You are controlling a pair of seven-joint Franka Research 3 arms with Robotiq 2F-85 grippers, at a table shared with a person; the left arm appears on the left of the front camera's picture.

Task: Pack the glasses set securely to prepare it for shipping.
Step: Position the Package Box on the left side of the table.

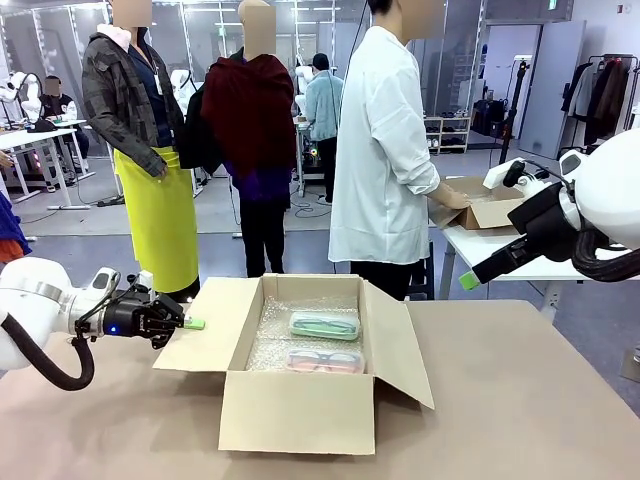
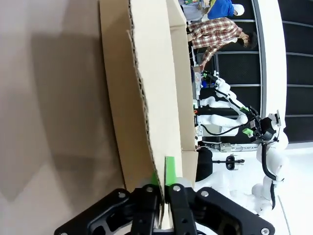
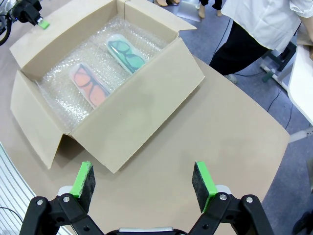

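The open cardboard box (image 1: 300,410) stands mid-table, lined with bubble wrap (image 3: 63,93). Inside lie the mint-green glasses case (image 1: 324,325) (image 3: 126,55) and, nearer me, the pink glasses case (image 1: 325,360) (image 3: 90,85), side by side with dark frames showing through. My left gripper (image 1: 185,322) (image 2: 161,181) is shut on the edge of the box's left flap (image 1: 205,335) (image 2: 146,98), which is folded outward. My right gripper (image 1: 470,280) (image 3: 143,181) hangs open high above the table's right side, looking down on the box, with nothing between its fingers.
The box's right flap (image 1: 405,350) and front flap (image 3: 142,112) spread outward. A person in a white shirt (image 1: 385,150) stands at the far side, turned toward a second cardboard box (image 1: 490,210) on a white side table. Bare tabletop (image 1: 530,400) lies right of the box.
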